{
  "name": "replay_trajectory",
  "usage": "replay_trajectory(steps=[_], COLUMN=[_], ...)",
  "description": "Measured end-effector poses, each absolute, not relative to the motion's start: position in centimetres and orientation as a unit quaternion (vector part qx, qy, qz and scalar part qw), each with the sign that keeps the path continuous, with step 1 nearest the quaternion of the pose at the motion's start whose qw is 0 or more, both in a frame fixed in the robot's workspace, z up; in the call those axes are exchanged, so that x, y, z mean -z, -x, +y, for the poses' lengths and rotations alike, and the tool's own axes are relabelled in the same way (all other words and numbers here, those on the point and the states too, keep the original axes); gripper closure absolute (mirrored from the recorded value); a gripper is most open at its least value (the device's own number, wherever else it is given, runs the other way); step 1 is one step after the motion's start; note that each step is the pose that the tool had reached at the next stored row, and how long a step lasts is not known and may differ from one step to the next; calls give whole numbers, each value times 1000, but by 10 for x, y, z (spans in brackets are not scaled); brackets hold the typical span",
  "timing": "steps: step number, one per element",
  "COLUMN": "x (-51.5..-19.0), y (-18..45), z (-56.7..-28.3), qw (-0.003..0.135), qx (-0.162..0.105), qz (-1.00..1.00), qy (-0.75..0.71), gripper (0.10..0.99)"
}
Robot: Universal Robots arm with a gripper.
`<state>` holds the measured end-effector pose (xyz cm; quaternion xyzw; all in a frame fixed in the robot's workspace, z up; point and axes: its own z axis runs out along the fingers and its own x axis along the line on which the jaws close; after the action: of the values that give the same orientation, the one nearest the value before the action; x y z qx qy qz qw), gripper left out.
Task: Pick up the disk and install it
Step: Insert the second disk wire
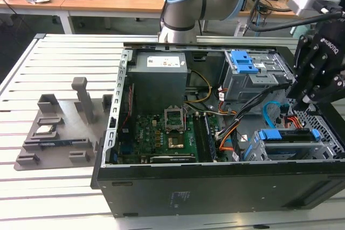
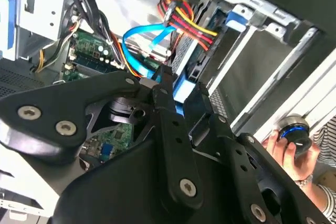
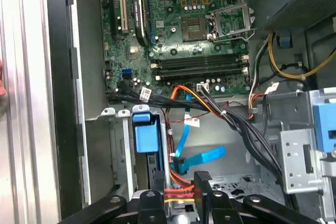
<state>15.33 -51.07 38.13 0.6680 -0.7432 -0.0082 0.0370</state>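
If you start at the exterior view's left, there's a grey fixture tray (image 1: pixel 54 133) lying on the slatted metal table (image 1: pixel 64 68), with a small square silver chip (image 1: pixel 44 130) sitting in one of its pockets. Just beside it is the open computer case (image 1: pixel 215 187), lying on its side. Inside, the green motherboard (image 1: pixel 161 136) is toward the left, with the grey power supply (image 1: pixel 160 76) behind it. A bundle of black, orange and yellow cables (image 1: pixel 237 117) runs across the middle. Further right is a grey metal drive cage (image 1: pixel 253 82) with a blue plastic latch piece (image 1: pixel 243 61) on top.

The disk (image 1: pixel 285 134) is in the lower bay at the case's right end. Pretty much all you see of it is the blue carrier edge poking up out of the metal bay. The first wrist view also shows it as a blue block (image 3: pixel 146 136) seated in the bay next to the case wall, with blue ribbon cables (image 3: pixel 202 157) close by.

The gripper (image 1: pixel 303 100) hangs above that bay at the far right, just over the disk and not touching it. It's about half open.

In the second wrist view, a person's hand (image 2: pixel 286 148) is on a round black knob (image 2: pixel 295 132) with a blue ring, outside the case.
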Motion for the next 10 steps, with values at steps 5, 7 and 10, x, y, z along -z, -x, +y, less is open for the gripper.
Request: replay_trajectory(steps=[5,7,10], x=[-372,-371,-370], y=[-148,-147,-144], z=[-510,-510,-510], qw=[37,37,37], qx=[7,7,7], qz=[-722,-715,-711], qy=[-691,-698,-702], gripper=[725,725,725])
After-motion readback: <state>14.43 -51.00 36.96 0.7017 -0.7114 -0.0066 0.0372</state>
